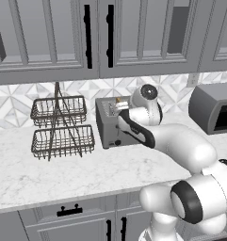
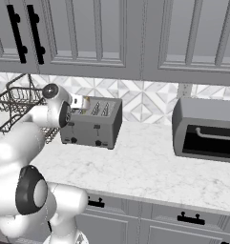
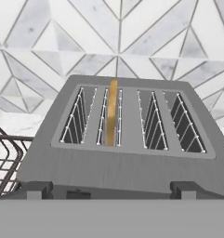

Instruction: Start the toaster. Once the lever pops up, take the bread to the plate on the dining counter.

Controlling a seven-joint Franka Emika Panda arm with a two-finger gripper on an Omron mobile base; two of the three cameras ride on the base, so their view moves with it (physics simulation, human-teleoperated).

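Bread (image 3: pixel 112 111) stands in the toaster (image 3: pixel 127 153) slot, beyond the open fingers (image 3: pixel 182 189).

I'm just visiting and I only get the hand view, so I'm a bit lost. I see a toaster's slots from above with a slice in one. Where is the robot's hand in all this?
Observer: The gripper hangs open just above the toaster, over the end that holds the bread.
Visitor: What is that wire at my left edge?
Observer: A two-tier basket rack, standing beside the toaster on the counter.
Visitor: Is there anything on the toaster's other side?
Observer: A larger grey appliance with a dark window, standing apart from it.
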